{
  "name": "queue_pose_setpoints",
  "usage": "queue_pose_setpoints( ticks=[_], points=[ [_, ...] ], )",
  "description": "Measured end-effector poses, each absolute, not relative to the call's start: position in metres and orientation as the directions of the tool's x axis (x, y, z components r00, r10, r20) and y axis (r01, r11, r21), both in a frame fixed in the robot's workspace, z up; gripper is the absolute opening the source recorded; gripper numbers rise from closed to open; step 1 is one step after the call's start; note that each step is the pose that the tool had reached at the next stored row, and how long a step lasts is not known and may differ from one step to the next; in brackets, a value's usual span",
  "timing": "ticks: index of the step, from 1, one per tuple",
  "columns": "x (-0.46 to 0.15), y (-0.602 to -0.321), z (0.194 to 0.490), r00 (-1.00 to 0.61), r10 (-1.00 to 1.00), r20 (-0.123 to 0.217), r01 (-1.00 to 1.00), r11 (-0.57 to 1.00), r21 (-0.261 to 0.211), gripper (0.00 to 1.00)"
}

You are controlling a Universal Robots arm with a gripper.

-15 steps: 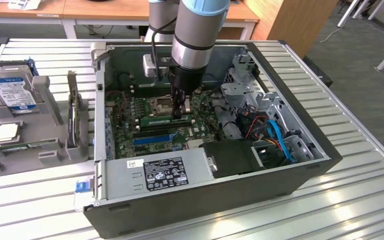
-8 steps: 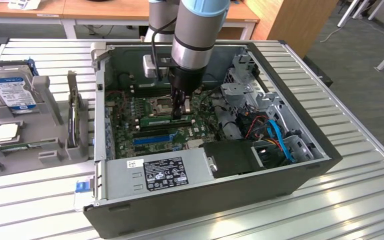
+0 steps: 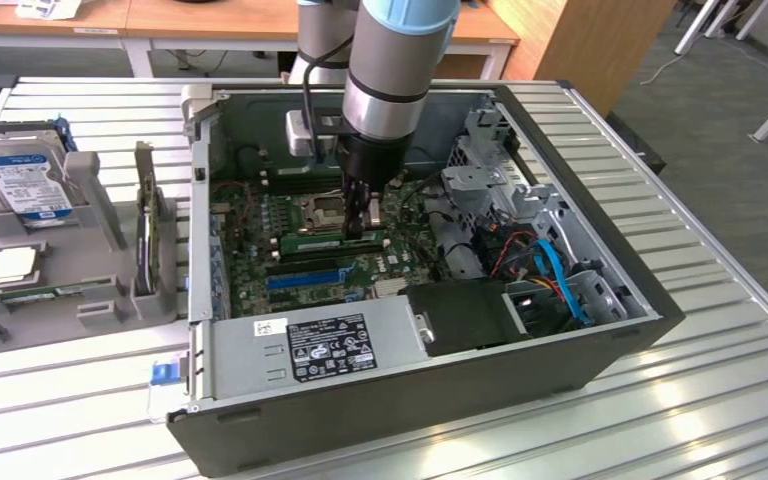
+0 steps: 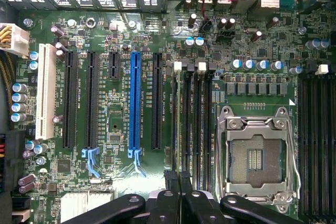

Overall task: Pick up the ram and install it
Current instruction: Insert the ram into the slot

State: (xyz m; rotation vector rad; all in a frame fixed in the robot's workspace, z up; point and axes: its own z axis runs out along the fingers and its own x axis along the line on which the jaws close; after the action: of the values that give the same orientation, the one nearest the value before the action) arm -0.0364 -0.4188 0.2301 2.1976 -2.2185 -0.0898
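Open computer case (image 3: 424, 410) lying on a slatted metal table (image 3: 704, 420), seen from the exterior view. Nearest the camera, a grey power supply (image 3: 331, 345) with a black label sits along the case's front wall. To the exterior view's right of it, blue cables (image 3: 564, 280) cross the drive bay. Behind the power supply lies the green motherboard (image 3: 244, 250), with a blue slot (image 3: 311, 278) (image 4: 135, 103) closest.

Just beyond that, the ram (image 3: 317, 242) lies lengthwise in a memory slot beside the empty processor socket (image 3: 324, 208) (image 4: 254, 156). The gripper (image 3: 361, 228) (image 4: 177, 179) stands upright over the ram. Its fingers (image 4: 170, 182) are clenched together on the stick's upper edge. The arm (image 3: 398, 60) rises straight above.

Outside the case, at the exterior view's left, a hard drive (image 3: 24, 180) stands in a grey holder (image 3: 91, 290). Wooden desks (image 3: 224, 20) line the far side.
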Motion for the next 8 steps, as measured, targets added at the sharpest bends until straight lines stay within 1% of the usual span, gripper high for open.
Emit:
queue_pose_setpoints(
  ticks=[8],
  points=[
    [-0.0364,-0.4188,0.2293,-0.010,-1.000,-0.028,-0.999,0.009,0.053,0.12]
  ],
)
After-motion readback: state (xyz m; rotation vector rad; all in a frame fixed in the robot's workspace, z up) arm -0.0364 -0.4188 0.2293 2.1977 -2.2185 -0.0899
